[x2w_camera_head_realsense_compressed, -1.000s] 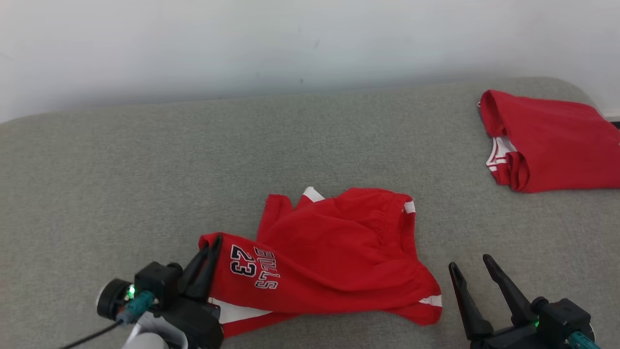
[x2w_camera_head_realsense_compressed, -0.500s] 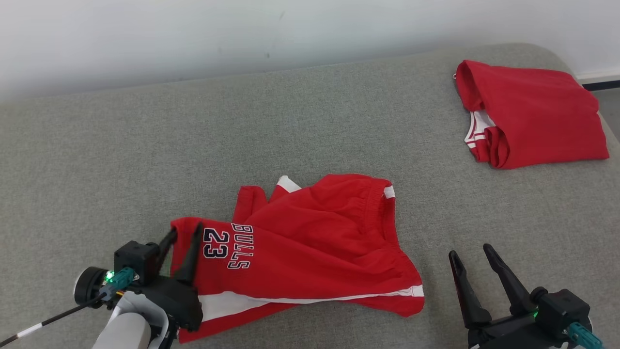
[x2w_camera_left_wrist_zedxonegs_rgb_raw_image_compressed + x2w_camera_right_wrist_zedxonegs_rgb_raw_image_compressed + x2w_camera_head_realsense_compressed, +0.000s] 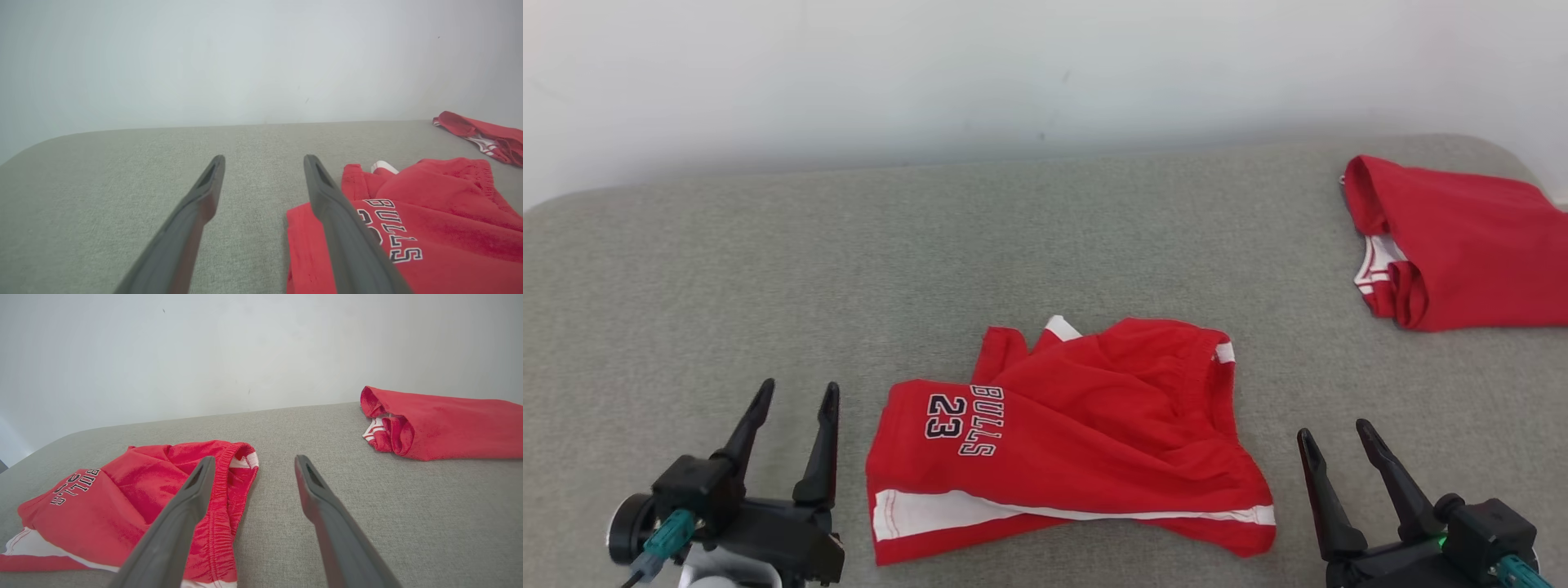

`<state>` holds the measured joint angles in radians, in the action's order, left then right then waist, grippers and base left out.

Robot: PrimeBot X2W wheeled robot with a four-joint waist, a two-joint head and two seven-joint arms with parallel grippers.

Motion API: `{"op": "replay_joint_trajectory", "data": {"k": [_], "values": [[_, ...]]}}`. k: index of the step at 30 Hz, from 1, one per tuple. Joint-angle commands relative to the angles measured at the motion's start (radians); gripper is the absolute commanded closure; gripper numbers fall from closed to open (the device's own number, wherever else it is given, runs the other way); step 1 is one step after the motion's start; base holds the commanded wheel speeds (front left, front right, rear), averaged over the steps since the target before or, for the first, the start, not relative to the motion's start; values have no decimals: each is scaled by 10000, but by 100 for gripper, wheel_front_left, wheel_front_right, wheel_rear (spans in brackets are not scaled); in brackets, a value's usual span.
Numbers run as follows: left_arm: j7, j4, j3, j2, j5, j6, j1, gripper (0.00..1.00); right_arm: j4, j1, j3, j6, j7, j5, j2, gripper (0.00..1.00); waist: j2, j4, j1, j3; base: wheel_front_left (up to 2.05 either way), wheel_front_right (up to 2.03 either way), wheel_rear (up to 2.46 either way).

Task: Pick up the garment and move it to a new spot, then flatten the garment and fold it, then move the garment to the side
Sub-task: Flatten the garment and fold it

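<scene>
Grey upholstered surface [image 3: 1045,245], plain pale wall [image 3: 1045,73] behind. Red shorts [image 3: 1078,441] lie near the front edge, between the two arms, loose on the fabric. Nothing holds them.

Left gripper [image 3: 800,385]: fingers spread wide, empty, just beside the left edge of the shorts and apart from it in the head view. In the left wrist view one finger overlaps the cloth in the picture; contact cannot be judged there. Right gripper [image 3: 1334,429]: fingers spread wide, empty, near the right hem and clear of it.

State of shorts: "BULLS 23" print [image 3: 964,420] faces up, white stripe [image 3: 931,510] along the near edge, elastic waistband [image 3: 1217,376] to the right. Upper layer is rumpled, and one corner pokes out at the back. Not flat.

Progress, as judged:
- Placement at a working spot: looks done.
- Flattening: not done.
- Folding: possibly begun. Layers overlap, but I cannot tell from these views whether that is a deliberate fold or just bunching.
- Move to the side: not done.

Second red garment [image 3: 1462,245], folded, sits at the far right, well apart. It likely marks where finished items go.
</scene>
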<state>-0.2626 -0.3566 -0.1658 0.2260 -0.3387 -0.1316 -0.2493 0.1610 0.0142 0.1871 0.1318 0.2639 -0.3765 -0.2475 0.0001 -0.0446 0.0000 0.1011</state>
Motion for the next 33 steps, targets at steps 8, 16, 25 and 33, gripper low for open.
{"op": "replay_joint_trajectory", "data": {"k": [8, 16, 25, 33], "values": [[-29, 1477, 1120, -654, 934, 25, 1572, 0, -91, -392, -221, -27, 2, 101, 59, 0, -1, 590, 0, -603, 0, 0, 0], [-29, 2154, 1811, -1125, 1368, 30, 2652, 0, -124, -677, -380, -27, 2, 81, 26, 0, -1, 674, 0, -926, 0, 0, 0], [-29, 2564, 2272, -1525, 1554, 28, 3436, 0, -154, -1046, -536, -27, 2, 118, 81, 0, -1, 768, 0, -1072, 0, 0, 0], [-31, 2494, 2275, -1666, 1624, 25, 3493, 0, -132, -1134, -534, -27, 2, 120, 108, 0, -1, 778, 0, -1101, 0, 0, 0]]}}
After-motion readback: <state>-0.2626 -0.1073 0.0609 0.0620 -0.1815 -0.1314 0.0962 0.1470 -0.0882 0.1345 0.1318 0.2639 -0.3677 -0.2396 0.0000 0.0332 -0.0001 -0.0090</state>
